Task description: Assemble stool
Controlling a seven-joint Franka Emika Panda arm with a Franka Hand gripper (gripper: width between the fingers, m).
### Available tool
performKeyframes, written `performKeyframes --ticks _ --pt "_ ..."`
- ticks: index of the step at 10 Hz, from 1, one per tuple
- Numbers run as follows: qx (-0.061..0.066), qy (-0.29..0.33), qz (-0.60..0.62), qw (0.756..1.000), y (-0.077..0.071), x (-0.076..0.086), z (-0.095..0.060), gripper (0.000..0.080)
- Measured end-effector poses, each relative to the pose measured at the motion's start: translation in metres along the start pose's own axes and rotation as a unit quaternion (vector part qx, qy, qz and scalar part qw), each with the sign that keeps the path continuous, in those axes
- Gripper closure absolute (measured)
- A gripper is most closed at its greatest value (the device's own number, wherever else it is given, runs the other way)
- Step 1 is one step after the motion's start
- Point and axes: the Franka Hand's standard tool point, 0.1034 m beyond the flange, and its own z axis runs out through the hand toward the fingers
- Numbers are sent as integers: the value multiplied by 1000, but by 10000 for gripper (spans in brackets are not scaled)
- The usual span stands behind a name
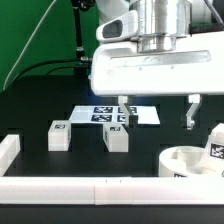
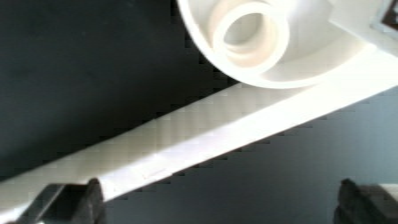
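Black bench (image 1: pixel 30 105), your claw (image 1: pixel 157 112) spread empty near the seat (image 1: pixel 185 160): lowered here, a finger may strike the border bar (image 2: pixel 196 135) instead of straddling the rim.

Seat (image 1: pixel 183 158) cut by frame edge, third leg (image 1: pixel 215 143) seemingly clipped too

White blocky tool (image 1: pixel 156 118) housing, grey metallic wrist cylinder (image 1: pixel 160 20), two slim dark fingers (image 1: pixel 190 112).

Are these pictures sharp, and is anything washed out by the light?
Exterior view: fairly sharp, though the white seat and border bar glare against the dark table. Wrist view: soft, the seat blurred, the gripper dark and hazy.
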Motion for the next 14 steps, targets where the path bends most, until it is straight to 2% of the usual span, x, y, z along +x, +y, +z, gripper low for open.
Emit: performKeyframes --ticks 2,3,4,5,6,8,9,10,11,12,13,14 --pt "-2 -11 -31 999 4 -2 2 150" --pt "-7 -31 -38 999 15 -7 6 150" --pt "-14 -89 -47 995 22 -16 9 150" --pt "-25 -152 -51 987 25 -17 3 150" --pt "-36 -189 -46 980 25 -14 -3 150" --pt "-40 -233 -40 971 30 -15 -2 150" --pt "-42 -276 -35 960 33 -20 -5 150" --pt "-47 -311 -32 949 40 -22 -3 150" --pt "-61 -347 -32 936 52 -28 3 150" --pt "-73 -406 -32 911 66 -38 1 150" --pt "-74 -437 -26 896 78 -38 0 150" --pt "-73 -448 -20 891 84 -41 -2 150"
